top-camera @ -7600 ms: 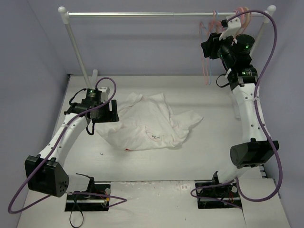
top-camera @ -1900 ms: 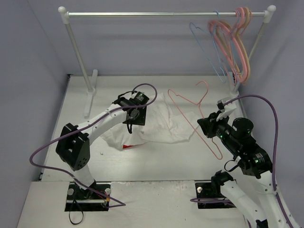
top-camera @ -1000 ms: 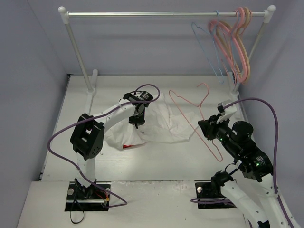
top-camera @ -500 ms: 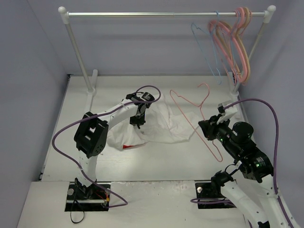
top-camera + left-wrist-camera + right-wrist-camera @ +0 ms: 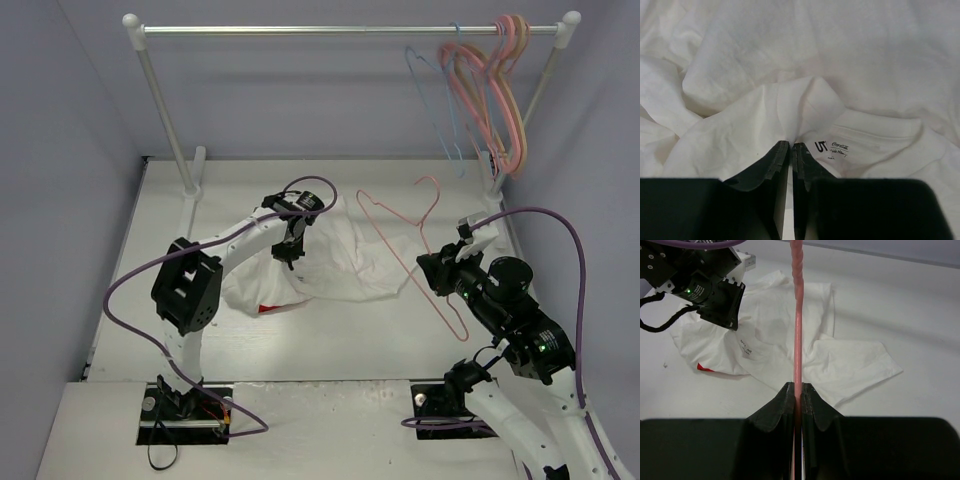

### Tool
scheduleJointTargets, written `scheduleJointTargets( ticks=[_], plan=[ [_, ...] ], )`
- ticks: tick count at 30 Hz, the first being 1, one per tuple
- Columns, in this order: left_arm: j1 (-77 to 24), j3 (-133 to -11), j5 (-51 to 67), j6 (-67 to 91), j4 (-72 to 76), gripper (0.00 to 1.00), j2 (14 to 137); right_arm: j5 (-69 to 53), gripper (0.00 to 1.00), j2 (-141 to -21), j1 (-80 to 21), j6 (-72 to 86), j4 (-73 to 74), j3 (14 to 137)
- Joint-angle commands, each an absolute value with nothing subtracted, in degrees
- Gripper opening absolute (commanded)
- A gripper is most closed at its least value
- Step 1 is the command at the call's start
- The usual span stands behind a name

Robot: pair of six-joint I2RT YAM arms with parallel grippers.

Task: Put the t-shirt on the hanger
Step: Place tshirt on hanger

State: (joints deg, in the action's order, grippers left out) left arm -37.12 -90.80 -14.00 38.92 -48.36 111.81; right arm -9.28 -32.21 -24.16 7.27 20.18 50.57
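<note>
Both grippers pinch: left gripper [image 5: 790, 145] on the t-shirt [image 5: 805, 60] collar fold, right gripper [image 5: 795, 386] on the hanger [image 5: 798, 315] wire. Next, prob. lift collar & thread hanger arm in.

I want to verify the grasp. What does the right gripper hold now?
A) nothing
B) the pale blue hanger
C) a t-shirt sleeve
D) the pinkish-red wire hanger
D: the right wrist view shows the right gripper shut on the thin pinkish-red hanger.
</note>
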Motion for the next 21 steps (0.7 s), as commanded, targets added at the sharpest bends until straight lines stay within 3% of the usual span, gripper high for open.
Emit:
scheduleJointTargets(
  ticks=[1,7,21],
  plan=[
    [-37.4,-92.9,-14.8,38.1,-49.7,0.09,106.4,-10.2,0.0,-32.7,-24.8,6.6,15.1,50.8],
    [-37.4,-91.6,-13.9,36.3,-48.7,0.09,103.2,-12.7,0.0,-34.3,-25.5,6.2,14.6,50.7],
    [-36.7,-93.5,-13.3,25.8,-47.5,0.07,94.8,-31.3,0.0,-40.5,-25.8,11.2,7.6,48.2]
  ],
)
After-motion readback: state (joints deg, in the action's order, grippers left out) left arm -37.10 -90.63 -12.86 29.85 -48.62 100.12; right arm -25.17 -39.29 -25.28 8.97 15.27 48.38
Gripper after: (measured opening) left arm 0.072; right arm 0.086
